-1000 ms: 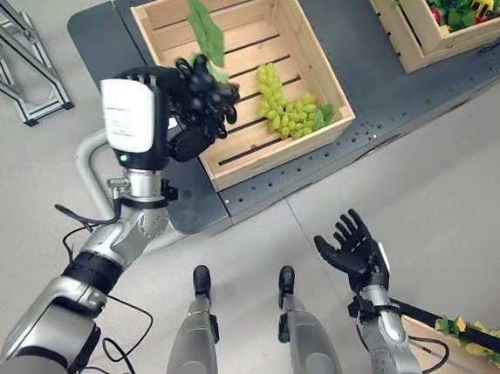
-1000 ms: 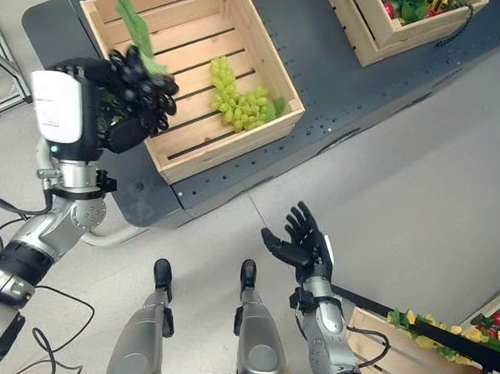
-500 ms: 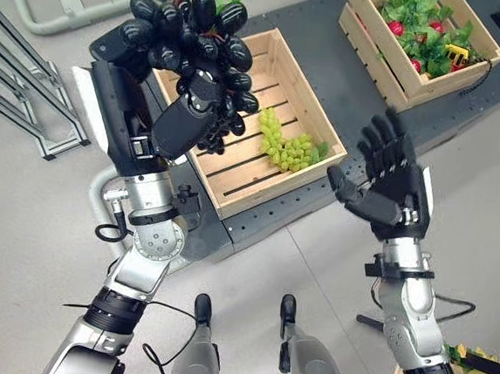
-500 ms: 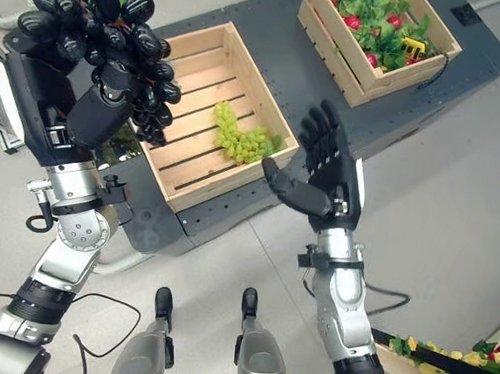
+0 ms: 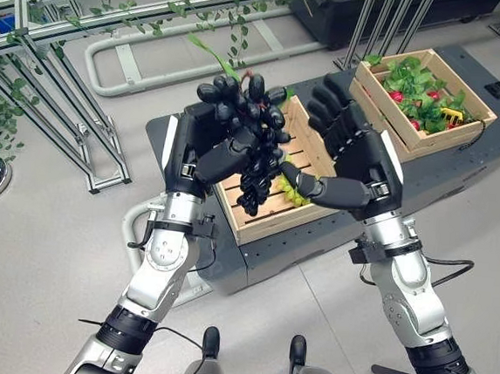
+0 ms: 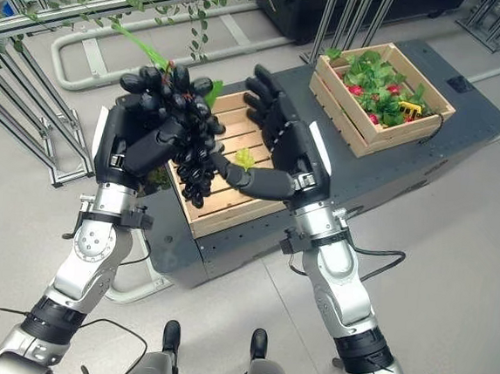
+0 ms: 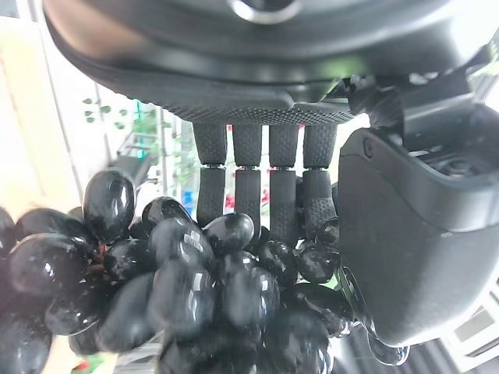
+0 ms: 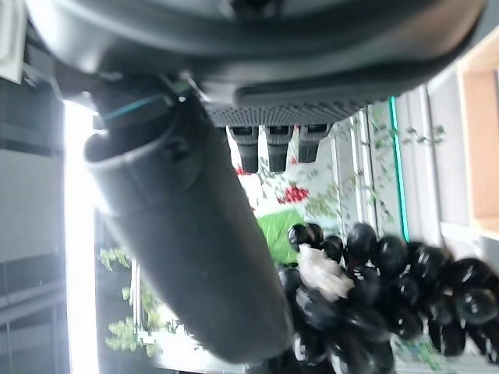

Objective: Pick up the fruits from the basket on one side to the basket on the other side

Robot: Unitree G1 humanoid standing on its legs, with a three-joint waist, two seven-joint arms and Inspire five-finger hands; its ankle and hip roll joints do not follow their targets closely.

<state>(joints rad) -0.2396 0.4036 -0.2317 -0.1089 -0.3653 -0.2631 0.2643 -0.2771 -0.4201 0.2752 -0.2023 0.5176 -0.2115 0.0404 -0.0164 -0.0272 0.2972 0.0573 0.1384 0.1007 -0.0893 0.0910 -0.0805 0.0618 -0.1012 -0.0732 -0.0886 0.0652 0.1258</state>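
Right now I see my left hand [image 5: 213, 153] raised in front of the head camera, fingers curled round a bunch of black grapes [image 5: 252, 143] that hangs down from the grip. Its wrist view shows the fingers [image 7: 249, 183] wrapped against the berries, with the thumb on the other side. My right hand [image 5: 357, 161] stands just beside the bunch at 3 o'clock, palm turned toward it, fingers straight and spread, thumb reaching under the grapes; I cannot tell whether it touches them. Behind both hands a wooden crate [image 5: 310, 148] sits on the dark worktop [image 5: 426, 180], with green grapes [image 5: 292, 191] peeking out between thumb and bunch. Toward 2 o'clock a second crate [image 5: 412, 136] holds leafy greens and red fruit.
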